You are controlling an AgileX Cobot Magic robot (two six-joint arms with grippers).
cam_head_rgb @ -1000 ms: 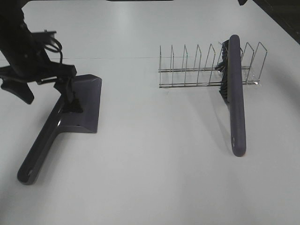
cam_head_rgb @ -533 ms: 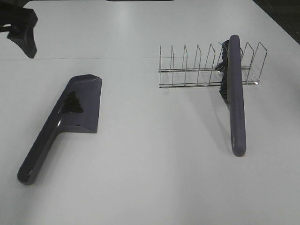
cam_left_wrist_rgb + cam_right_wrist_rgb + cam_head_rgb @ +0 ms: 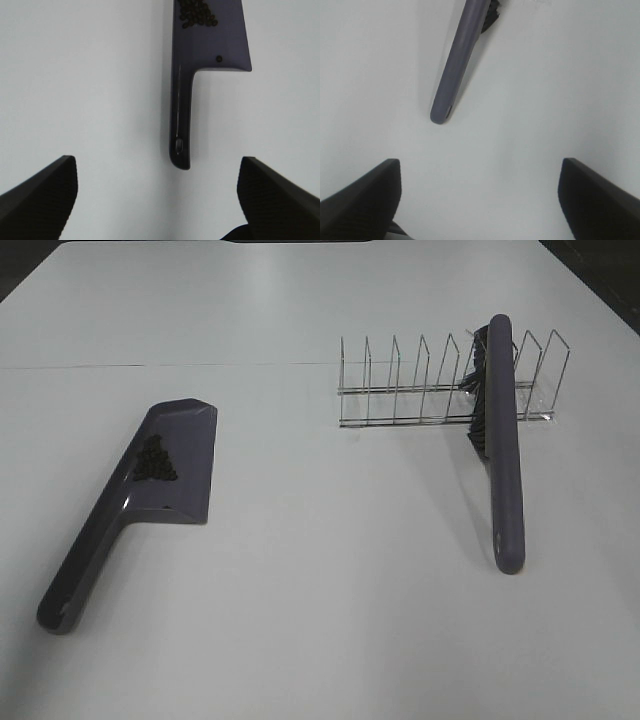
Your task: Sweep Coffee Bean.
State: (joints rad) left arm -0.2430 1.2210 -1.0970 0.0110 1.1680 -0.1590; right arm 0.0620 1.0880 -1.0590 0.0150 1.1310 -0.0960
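The coffee beans (image 3: 156, 460) lie in a small dark pile inside the purple dustpan (image 3: 190, 435), which rests flat on the white table at the left. In the left wrist view the beans (image 3: 197, 12) sit in the pan (image 3: 212, 45), with one stray bean (image 3: 219, 58) near its edge on the handle side. My left gripper (image 3: 156, 162) is open and empty, held high, back from the handle end. The purple brush (image 3: 505, 460) leans in the wire rack (image 3: 420, 380). My right gripper (image 3: 480, 162) is open and empty, back from the brush handle (image 3: 460, 65). Neither arm shows in the exterior view.
The wire rack stands at the back right with the brush's black bristles (image 3: 478, 420) against it. A thin seam (image 3: 200, 364) crosses the white table (image 3: 330, 570). The table's dark edge shows at the far right corner.
My left arm has lifted off the dustpan and drawn back up and left, out of the exterior view, uncovering the bean pile. The brush and dustpan have not moved.
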